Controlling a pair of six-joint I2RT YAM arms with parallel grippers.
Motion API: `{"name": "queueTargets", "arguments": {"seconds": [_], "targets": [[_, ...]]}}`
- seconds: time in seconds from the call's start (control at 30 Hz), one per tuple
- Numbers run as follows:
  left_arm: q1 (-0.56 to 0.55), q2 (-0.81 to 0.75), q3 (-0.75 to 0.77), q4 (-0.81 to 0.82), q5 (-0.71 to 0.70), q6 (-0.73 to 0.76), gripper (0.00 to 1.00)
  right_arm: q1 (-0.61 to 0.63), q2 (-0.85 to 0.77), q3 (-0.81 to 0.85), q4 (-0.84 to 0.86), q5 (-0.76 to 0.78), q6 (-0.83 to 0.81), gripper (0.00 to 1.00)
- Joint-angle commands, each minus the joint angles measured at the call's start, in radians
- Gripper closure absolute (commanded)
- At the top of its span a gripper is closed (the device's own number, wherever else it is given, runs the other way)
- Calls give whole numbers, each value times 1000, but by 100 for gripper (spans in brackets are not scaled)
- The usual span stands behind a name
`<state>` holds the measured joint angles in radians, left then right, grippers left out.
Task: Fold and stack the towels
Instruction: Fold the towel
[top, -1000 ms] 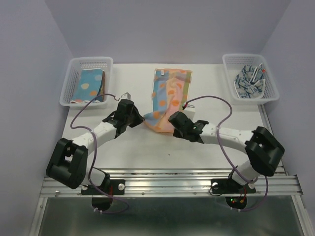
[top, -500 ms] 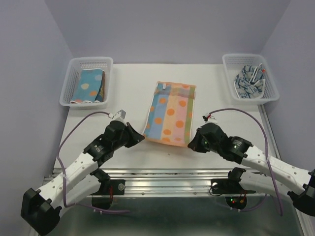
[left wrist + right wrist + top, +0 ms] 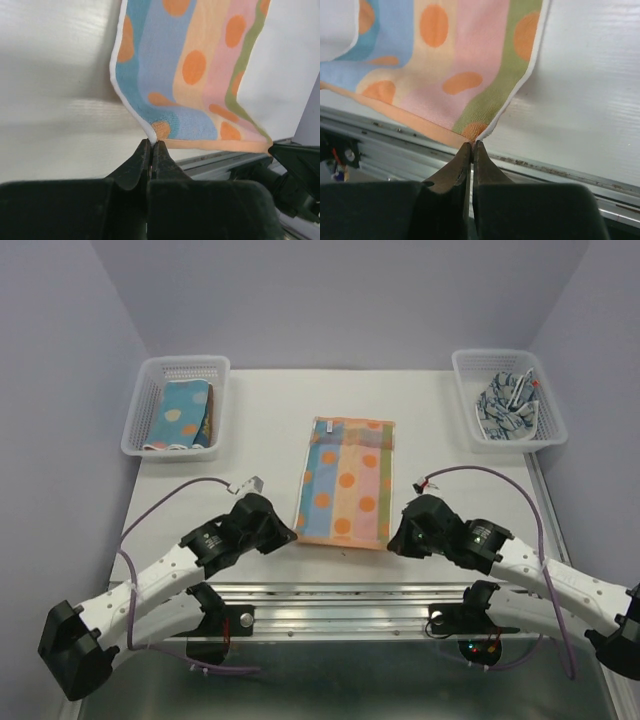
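Centrally, the striped towel (image 3: 345,480) lies spread flat on the table (image 3: 260,420), its long axis running away from the arms, between the two baskets and well apart from both. The left gripper (image 3: 151,149) is clamped on its near-left corner and the right gripper (image 3: 471,148) on its near-right corner. In each wrist view the jaws meet on the hem with no gap showing. The near hem is lifted slightly off the surface and sags between the two grips, close to the table's near edge.

Change: a second ago the same towel hung bunched between the arms at mid-table, its lower half crumpled. Half a second ago it was partly drawn out. Now both arms have pulled back toward their bases and the cloth is stretched smooth. By this reading the spreading step is done or nearly so. The first fold, probably carrying the held corners to the far hem, has yet to begin.

Periphery: the left basket (image 3: 185,361) holds a folded towel (image 3: 185,412), blue with orange dots, taken as the stack. The right basket (image 3: 495,353) holds a crumpled towel (image 3: 505,405), blue and white.

Not resolved: the fingertips are hidden under the gripper bodies in the top view. How many towels lie in either basket cannot be counted. The right arm is cut off by the frame's edge.
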<state>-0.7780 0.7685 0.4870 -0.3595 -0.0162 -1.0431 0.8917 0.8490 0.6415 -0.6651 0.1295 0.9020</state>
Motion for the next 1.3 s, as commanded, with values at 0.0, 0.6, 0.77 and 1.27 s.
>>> {"name": "queueTargets", "arguments": {"seconds": [0.0,0.6,0.77,1.27], "targets": [[-4,93,142,46,-177,-21,100,7,33,96,19,239,18,99],[181,753,746,116,-353,199,100,-327,456,342,430,334,-241,99],[224,900,895,116,-340,259,100,-440,565,418,501,225,-297,99],[309,1235,1237,79,-317,373,100,-548,867,629,572,150,-359,99]]}}
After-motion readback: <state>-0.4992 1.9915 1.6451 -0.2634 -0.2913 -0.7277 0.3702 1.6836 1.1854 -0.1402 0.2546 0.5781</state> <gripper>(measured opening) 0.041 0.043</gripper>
